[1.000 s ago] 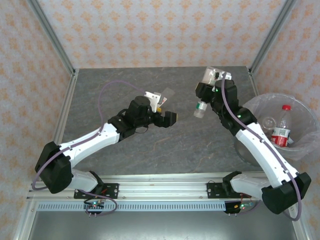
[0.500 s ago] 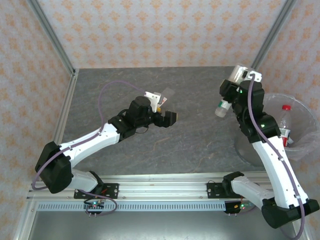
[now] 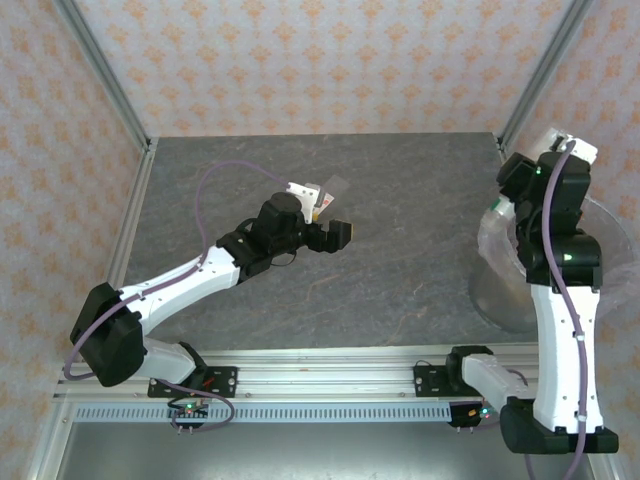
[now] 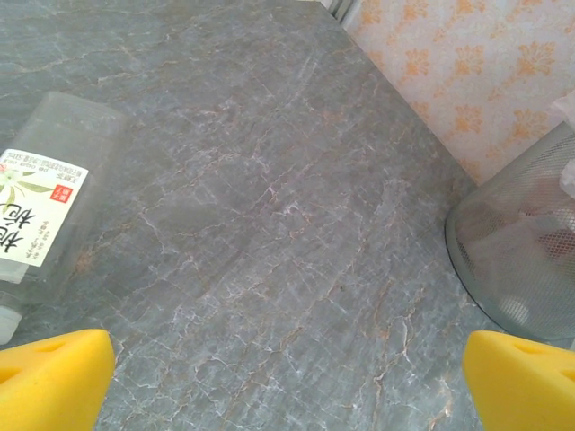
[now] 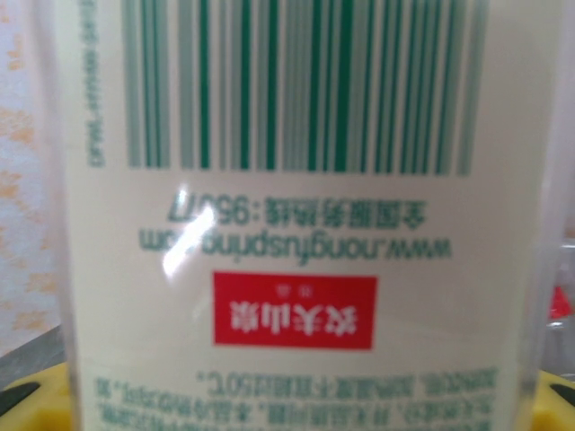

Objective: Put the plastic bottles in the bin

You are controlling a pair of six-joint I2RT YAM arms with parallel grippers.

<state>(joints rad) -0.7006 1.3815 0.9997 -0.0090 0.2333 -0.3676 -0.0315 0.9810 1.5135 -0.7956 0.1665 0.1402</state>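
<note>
From the top external view, the right claw (image 3: pixel 508 205) stood high at three o'clock, clamped on the held bottle (image 3: pixel 494 214), which hung at the nine o'clock edge of the bin (image 3: pixel 492 285). The arm covered most of the bin's mouth, so I could not tell whether the bottle was fully past the rim. The left claw (image 3: pixel 336 232) hovered over the middle of the desk (image 3: pixel 400 290), its jaws wide apart and holding nothing, and the clear end of a lying bottle (image 3: pixel 338 186) showed just beside it toward twelve o'clock. In the left wrist view, the yellow pads (image 4: pixel 49 377) sat at the two bottom corners with bare desk (image 4: pixel 269 224) between them. The lying bottle (image 4: pixel 45 197) rested on its side at nine o'clock, its white label bearing a small red mark. The bin (image 4: pixel 503 251) stood at three o'clock, a mesh wall with crinkled liner inside. In the right wrist view, the held bottle (image 5: pixel 287 224) showed a pale label with a green barcode and a red logo, and a yellow pad (image 5: pixel 27 395) hugged each lower side. The step in hand looked like the drop. It would go best with the bottle carried further toward three o'clock, well inside the rim, before the jaws part fully, since a light bottle let go at the edge could glance off or snag the liner.
</note>
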